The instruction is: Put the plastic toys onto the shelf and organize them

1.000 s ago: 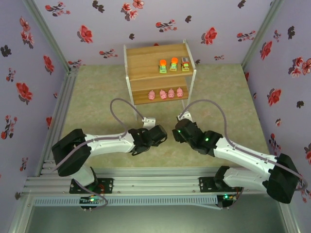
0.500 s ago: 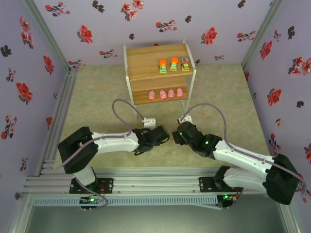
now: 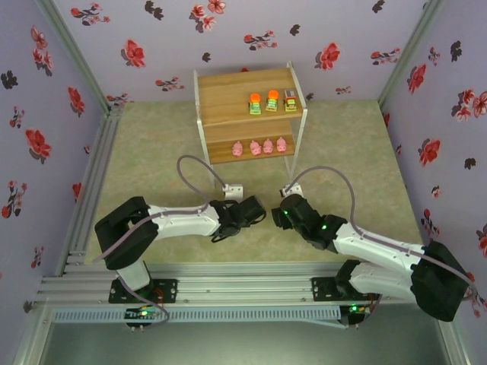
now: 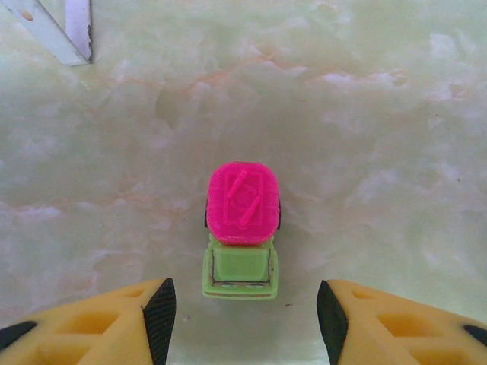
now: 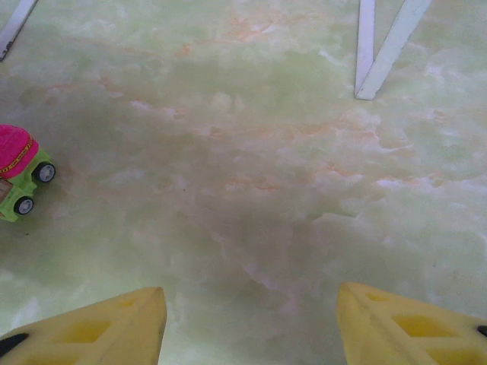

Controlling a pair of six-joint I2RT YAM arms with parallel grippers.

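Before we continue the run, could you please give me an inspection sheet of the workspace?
Surface: pale green marbled mat.
Job's things: three trucks on the shelf top tier, four pigs on the lower; magenta-topped truck on the mat.
Clutter: nothing seen.
Grippers: left gripper open, magenta-topped truck just ahead of it; right gripper open over bare mat.
Cables: two pale looping cables, one per side.
Surroundings: purple floral walls.
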